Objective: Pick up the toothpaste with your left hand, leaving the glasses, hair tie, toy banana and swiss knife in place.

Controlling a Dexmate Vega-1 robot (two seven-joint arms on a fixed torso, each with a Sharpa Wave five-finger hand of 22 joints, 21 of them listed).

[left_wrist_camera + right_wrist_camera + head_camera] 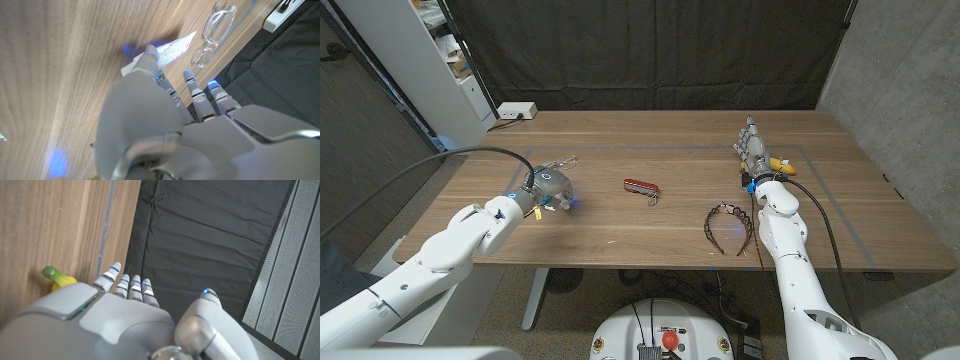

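Note:
The white toothpaste tube (174, 46) lies on the wooden table (620, 140), mostly hidden under my left hand (552, 187). In the left wrist view my left hand (165, 125) grips the tube with its fingers (192, 86) partly closed, the thumb tip on the tube's near end. The clear glasses (215, 31) (560, 163) lie just beyond the fingertips. The red swiss knife (641, 186) lies at mid-table. The dark hair tie (730, 222) lies near the front right. My right hand (755, 150) (130, 315) stands with straight fingers, empty, beside the toy banana (780, 166) (59, 277).
A white power strip (515, 111) sits at the table's far left corner, also seen as a white power strip (285, 12) past the glasses. A white shelf unit (430, 60) stands off the left side. A black curtain (650, 50) hangs behind the table.

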